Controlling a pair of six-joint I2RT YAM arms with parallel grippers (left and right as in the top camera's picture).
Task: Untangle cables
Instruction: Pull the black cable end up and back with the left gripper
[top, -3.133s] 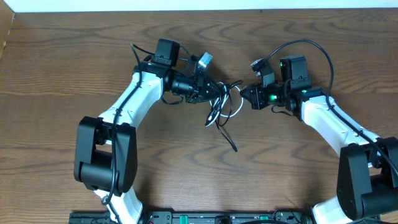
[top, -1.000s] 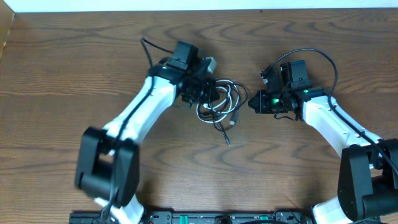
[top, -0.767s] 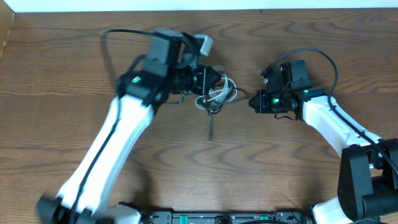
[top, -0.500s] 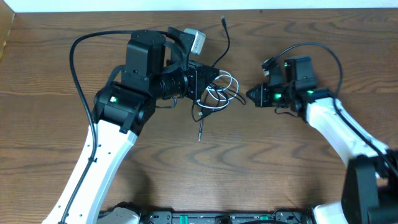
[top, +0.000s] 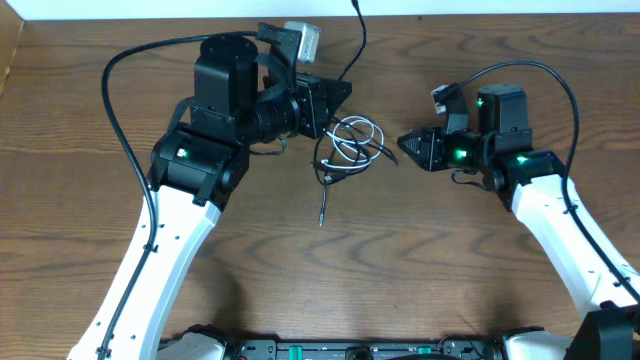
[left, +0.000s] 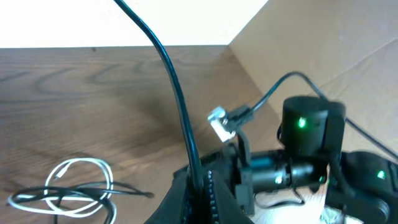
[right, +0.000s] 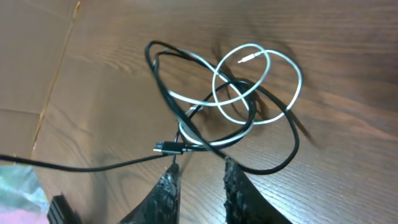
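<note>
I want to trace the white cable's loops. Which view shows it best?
The right wrist view: the white cable is large and central, its loops and plug tip distinct from the black cable. Overhead shows the cable as a small tangle; the left wrist view catches only one loop at the lower left.

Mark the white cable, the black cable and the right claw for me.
white cable (right: 253, 58), right wrist view, on its plug end inside the loop.
black cable (left: 176, 87), left wrist view, on the raised stretch.
right claw (right: 200, 169), right wrist view, midway between the fingertips.
</note>
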